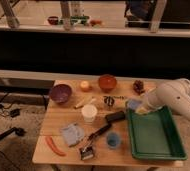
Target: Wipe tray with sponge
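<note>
The green tray (155,134) lies on the right part of the wooden table. My white arm reaches in from the right, and my gripper (136,106) hangs over the tray's far-left corner. It is shut on the light-blue sponge (132,103), which sticks out just past the tray's rim. The fingers themselves are mostly hidden behind the arm's end and the sponge.
Left of the tray lie a black brush (106,125), a blue cup (113,140), a white cup (89,113), a grey-blue cloth (72,134) and a red-orange stick (54,146). Farther back stand a purple bowl (60,93), an orange bowl (107,82) and a brown object (138,86).
</note>
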You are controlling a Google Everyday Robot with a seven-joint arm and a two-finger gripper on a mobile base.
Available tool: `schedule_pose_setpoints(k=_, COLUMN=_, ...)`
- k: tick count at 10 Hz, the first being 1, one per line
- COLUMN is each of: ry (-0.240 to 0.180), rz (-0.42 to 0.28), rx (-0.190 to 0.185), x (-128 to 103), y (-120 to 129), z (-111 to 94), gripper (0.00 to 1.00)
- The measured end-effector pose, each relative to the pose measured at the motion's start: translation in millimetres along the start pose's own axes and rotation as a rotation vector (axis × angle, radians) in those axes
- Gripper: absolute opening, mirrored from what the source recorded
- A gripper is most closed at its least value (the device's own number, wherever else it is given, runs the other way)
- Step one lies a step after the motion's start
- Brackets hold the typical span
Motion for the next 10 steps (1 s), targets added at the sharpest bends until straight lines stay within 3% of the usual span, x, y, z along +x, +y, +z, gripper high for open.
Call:
schedule_pose_setpoints(k=3, ry=0.017, rz=0.023, rx=-0.007, x=16.4, y=0.4, z=24.5, gripper=0.0)
schedule_pose_setpoints(k=8, ry=0.007, rz=-0.002, rx=0.036, x=7.3, y=-10.5, z=45.7, gripper=0.0)
schedule_pose_setpoints(k=10, ry=0.016, rz=0.007, rx=0.062, x=13.3, y=-16.3, z=48.4, gripper=0.0)
